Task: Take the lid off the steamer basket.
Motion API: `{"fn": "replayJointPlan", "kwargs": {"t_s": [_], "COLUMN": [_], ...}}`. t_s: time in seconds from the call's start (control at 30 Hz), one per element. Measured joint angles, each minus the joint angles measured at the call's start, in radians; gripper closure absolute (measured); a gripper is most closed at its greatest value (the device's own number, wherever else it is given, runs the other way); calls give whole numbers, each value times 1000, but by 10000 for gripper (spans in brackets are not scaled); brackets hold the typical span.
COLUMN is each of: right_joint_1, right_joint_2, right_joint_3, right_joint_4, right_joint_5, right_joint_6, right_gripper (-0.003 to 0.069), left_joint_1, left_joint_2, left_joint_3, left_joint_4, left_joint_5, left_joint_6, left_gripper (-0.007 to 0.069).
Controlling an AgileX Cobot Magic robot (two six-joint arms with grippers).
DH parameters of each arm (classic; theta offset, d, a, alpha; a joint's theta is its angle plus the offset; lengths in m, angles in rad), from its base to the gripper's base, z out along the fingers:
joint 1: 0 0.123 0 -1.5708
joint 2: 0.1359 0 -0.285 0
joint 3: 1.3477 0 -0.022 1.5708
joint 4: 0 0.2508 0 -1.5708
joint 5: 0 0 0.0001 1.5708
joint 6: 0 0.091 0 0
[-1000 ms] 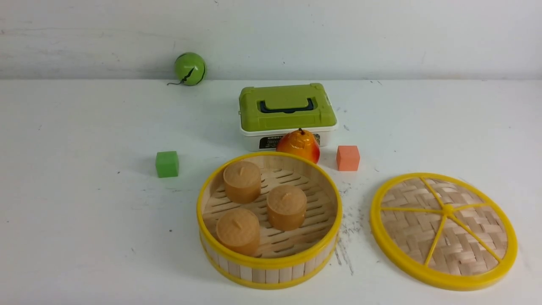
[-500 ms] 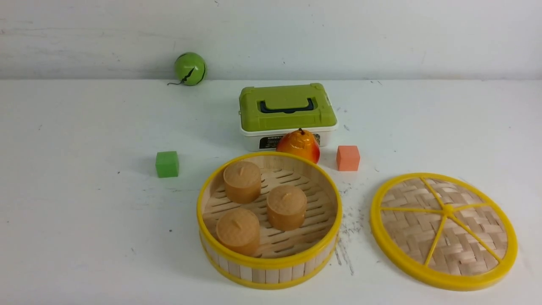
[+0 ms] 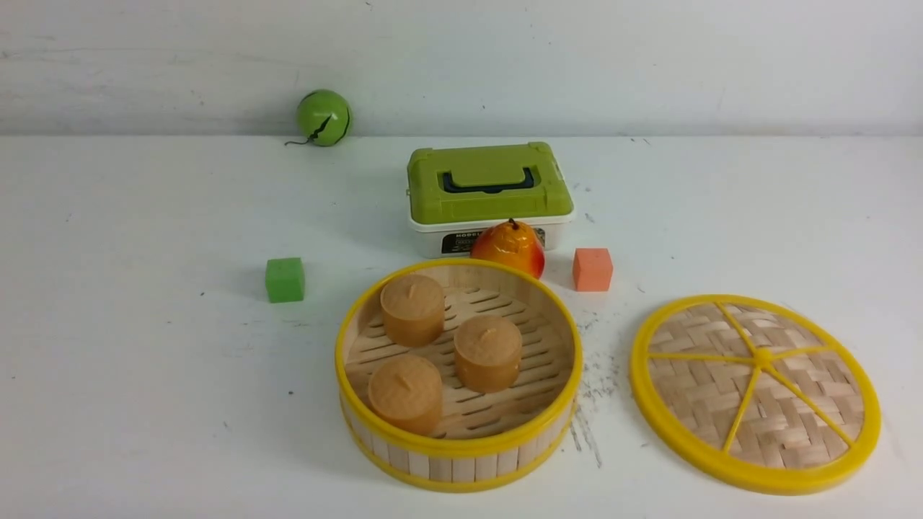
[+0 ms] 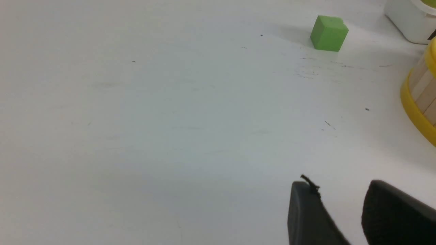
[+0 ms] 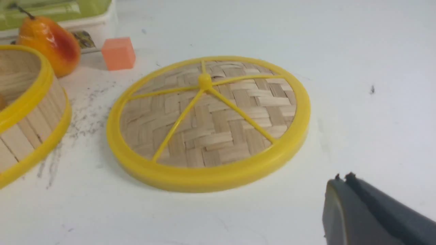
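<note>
The steamer basket [image 3: 461, 447] stands uncovered at the front centre of the table, its edge also showing in the left wrist view [image 4: 420, 98] and the right wrist view [image 5: 30, 115]. The lid [image 3: 755, 389] lies flat on the table to the basket's right, apart from it [image 5: 207, 122]. Neither arm appears in the front view. My left gripper [image 4: 340, 190] hovers open over bare table left of the basket, holding nothing. My right gripper [image 5: 344, 180] is shut on nothing, near the lid's rim but not touching it.
Three brown cylinder buns [image 3: 487, 352] sit inside the basket. Behind it are a pear [image 3: 508, 247], a white box with a green lid [image 3: 489, 194] and an orange cube [image 3: 593, 269]. A green cube [image 3: 284, 279] lies to the left, a green ball [image 3: 324, 117] by the wall.
</note>
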Motion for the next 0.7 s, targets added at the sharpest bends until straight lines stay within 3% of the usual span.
{"fn": "replayJointPlan", "kwargs": {"t_s": [0.7], "right_joint_1": [-2], "right_joint_2": [0], "right_joint_3": [-7], "right_joint_4": [-14], "right_joint_5": [36], "right_joint_6": [33], "right_gripper": [678], "left_joint_1": [0], "left_joint_2": [0], "left_joint_3": [0], "left_joint_4": [0], "left_joint_5": [0], "left_joint_6": [0], "left_gripper": [385]}}
